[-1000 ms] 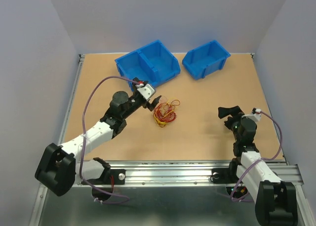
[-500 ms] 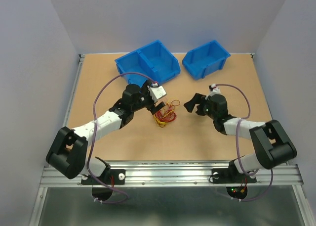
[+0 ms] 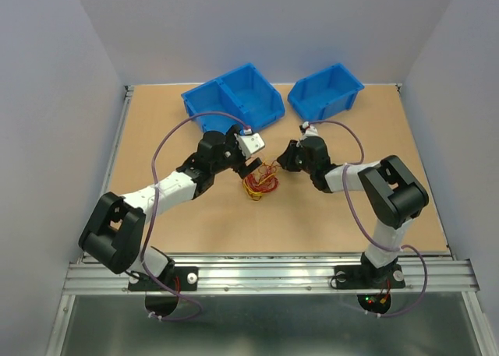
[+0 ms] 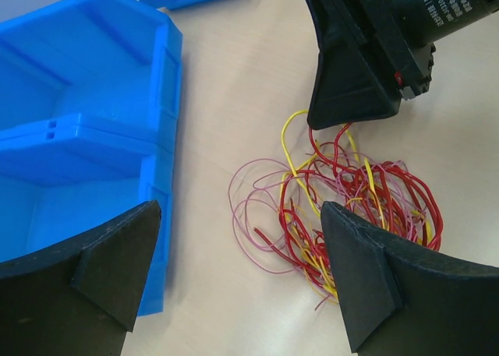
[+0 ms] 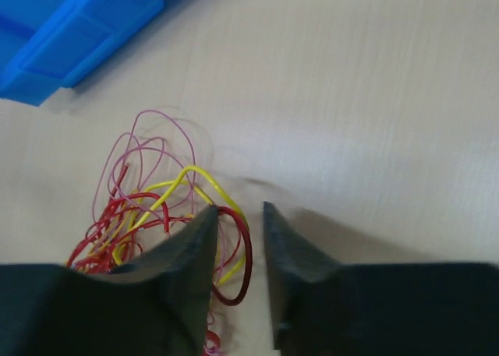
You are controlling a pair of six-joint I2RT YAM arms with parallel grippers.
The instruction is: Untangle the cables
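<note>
- cables [image 4: 343,208]: one loose tangle on the tabletop [image 3: 335,208], between both grippers.
- left gripper [image 4: 240,209]: jaws wide apart above the tangle. Closing deep would likely bunch several strands together.
- right gripper [image 5: 235,212]: jaws nearly together at a red loop, hold unclear. The wire may slip, or the whole clump may drag.

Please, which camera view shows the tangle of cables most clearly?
The left wrist view: nearly the whole tangle of cables lies in the open, with red, yellow and pink strands distinct. The right wrist view shows only one part, its jaws covering the rest. The top view shows it small, strands indistinct.
</note>
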